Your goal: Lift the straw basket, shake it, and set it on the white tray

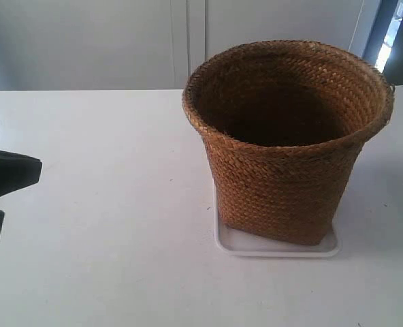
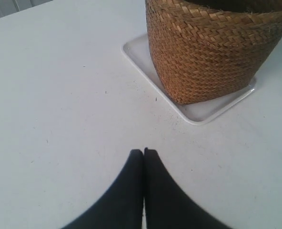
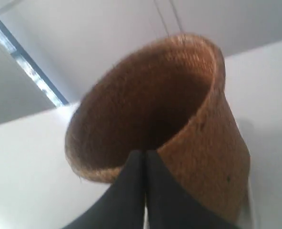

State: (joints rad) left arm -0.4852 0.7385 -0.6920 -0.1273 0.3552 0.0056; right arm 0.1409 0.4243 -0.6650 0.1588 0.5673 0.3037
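Looking at the straw basket (image 1: 286, 170): tall, brown, all braided straw, rough and bumpy. Opening wide and round at the rim, getting narrower and more square down at the base. Standing upright on the white tray (image 1: 276, 246), hiding most of it and spreading out wider than it at the top. Peeking out from under the base: just a thin strip of flat, smooth, shiny plastic with a low edge and rounded corners. Lying flat on the plain white table (image 1: 106, 204).

Seeing the left gripper (image 2: 144, 152) pinching its two black, pointy fingers tight together, with nothing between them. Hanging low over the bare table, pointing toward the basket and a tray corner, apart from both.

Seeing the right gripper (image 3: 145, 153) pinching tight too, gripping nothing. Pointing at the basket's round rim from close by; touching it or not, hard to tell.

Poking in, dark and black: the arm at the exterior view's left (image 1: 7, 174), aiming sideways at the basket, well apart from it.
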